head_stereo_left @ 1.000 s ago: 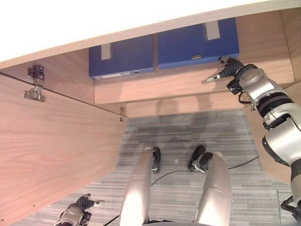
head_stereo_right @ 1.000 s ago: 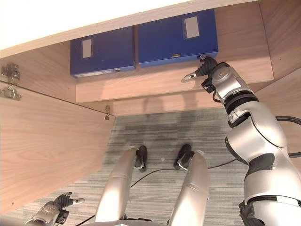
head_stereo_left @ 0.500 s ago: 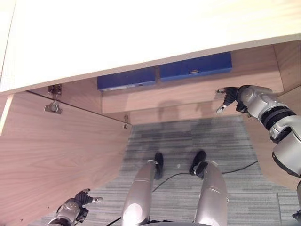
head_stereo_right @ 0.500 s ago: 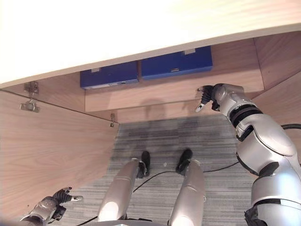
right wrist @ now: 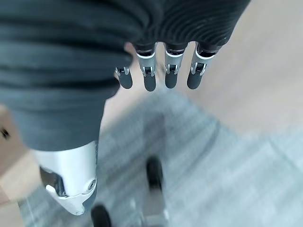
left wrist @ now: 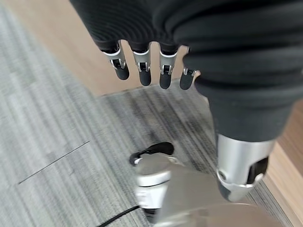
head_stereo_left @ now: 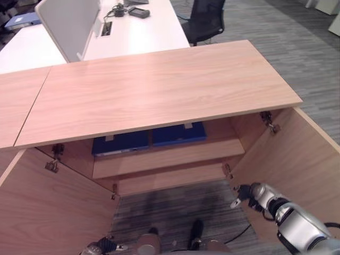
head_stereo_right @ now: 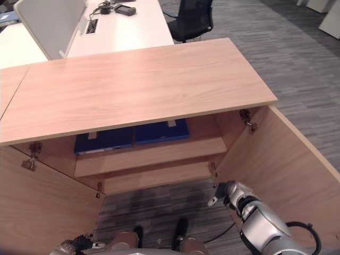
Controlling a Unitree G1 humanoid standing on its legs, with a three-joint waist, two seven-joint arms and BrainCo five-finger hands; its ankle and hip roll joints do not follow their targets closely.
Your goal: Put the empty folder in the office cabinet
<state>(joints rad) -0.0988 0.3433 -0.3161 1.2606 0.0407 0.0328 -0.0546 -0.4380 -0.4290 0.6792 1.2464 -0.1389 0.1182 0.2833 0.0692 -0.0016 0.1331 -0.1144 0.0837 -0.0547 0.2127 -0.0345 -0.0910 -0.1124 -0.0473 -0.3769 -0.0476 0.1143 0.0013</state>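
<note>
Two blue folders [head_stereo_left: 149, 140] are seen lying side by side on the shelf inside the open cabinet [head_stereo_left: 159, 90], both doors swung wide. The right hand [head_stereo_right: 226, 193] is held near the right door [head_stereo_right: 276, 159] with fingers relaxed and empty; the left hand [left wrist: 142, 61] is likewise slack, low by the left door [head_stereo_left: 48, 212].

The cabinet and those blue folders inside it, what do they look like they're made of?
Cabinet: looks like light wood-grain board, probably laminate or veneer, matte; grain lines run across the top and doors, with metal hinges. Blue folders: smooth, stiff covers, likely plastic-coated card, with pale labels on the top faces. The floor looks like grey striped carpet.
</note>
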